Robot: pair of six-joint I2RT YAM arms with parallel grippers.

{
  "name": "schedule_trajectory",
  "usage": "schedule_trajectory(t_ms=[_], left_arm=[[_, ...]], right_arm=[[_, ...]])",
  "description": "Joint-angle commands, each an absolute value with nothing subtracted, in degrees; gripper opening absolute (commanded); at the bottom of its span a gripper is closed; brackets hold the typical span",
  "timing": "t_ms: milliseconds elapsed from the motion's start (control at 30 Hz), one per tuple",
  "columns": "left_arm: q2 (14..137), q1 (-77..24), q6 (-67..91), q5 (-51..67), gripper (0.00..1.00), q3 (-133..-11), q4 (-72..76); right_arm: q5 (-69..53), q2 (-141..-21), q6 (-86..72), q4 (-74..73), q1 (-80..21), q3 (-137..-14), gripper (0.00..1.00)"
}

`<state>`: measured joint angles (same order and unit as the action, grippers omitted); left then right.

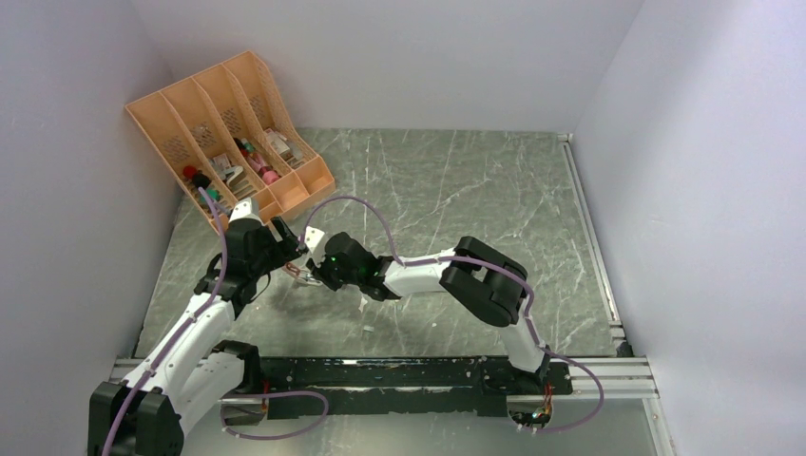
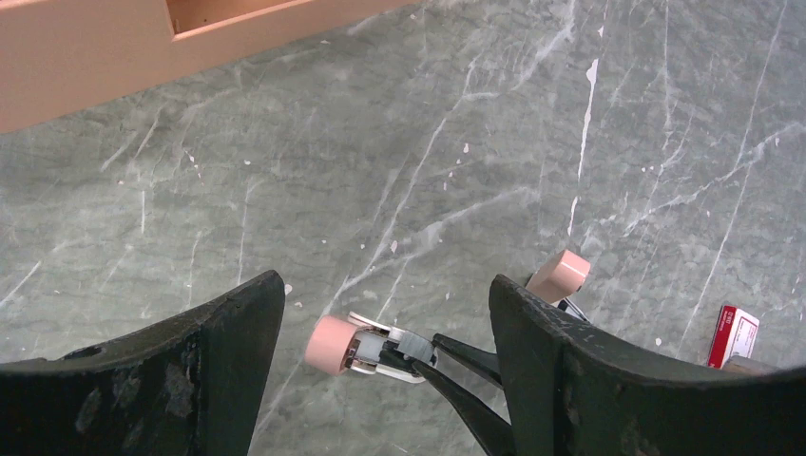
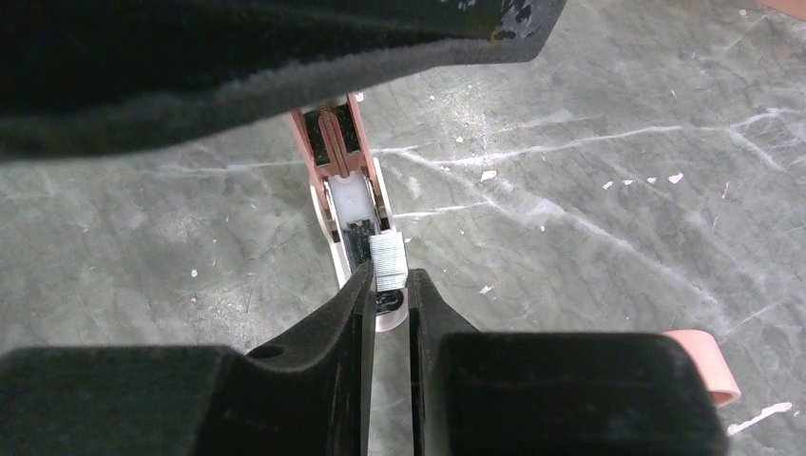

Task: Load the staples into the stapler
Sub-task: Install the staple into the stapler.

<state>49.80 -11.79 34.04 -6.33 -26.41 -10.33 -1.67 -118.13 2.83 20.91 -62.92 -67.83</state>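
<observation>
The pink stapler [image 2: 333, 344] lies open on the marble table, its white magazine channel [image 3: 347, 204] facing up. My right gripper [image 3: 390, 277] is shut on a short silvery strip of staples [image 3: 388, 261] and holds it at the near end of that channel. In the left wrist view the strip [image 2: 418, 344] sits against the stapler, pinched by the right gripper's thin fingers [image 2: 475, 359]. My left gripper [image 2: 388, 285] is open, with its jaws wide on either side of the stapler and not touching it. The red-and-white staple box [image 2: 732, 334] lies to the right. In the top view both grippers meet at the stapler [image 1: 302, 276].
An orange desk organiser [image 1: 238, 133] with several compartments of small items stands at the back left, and its base shows in the left wrist view [image 2: 95, 47]. A second pink part [image 2: 559, 274] sticks out behind my left gripper's right finger. Walls close in on three sides.
</observation>
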Motion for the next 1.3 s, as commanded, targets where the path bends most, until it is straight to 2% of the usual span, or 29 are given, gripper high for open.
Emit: schedule_trajectory(t_ms=[0, 267, 1267], left_arm=[[49.30, -11.16, 33.54, -5.71, 0.83, -26.25, -9.07], [49.37, -11.16, 33.49, -5.67, 0.83, -26.21, -9.06], [49.13, -11.16, 33.59, -5.71, 0.83, -26.04, -9.23]], right_arm=[[-1.80, -117.88, 3.67, 21.59, -63.05, -67.96, 0.17], [-5.49, -114.38, 3.32, 28.65, -63.08, -64.31, 0.17], [-3.90, -117.87, 2.20, 23.03, -63.10, -67.64, 0.17]])
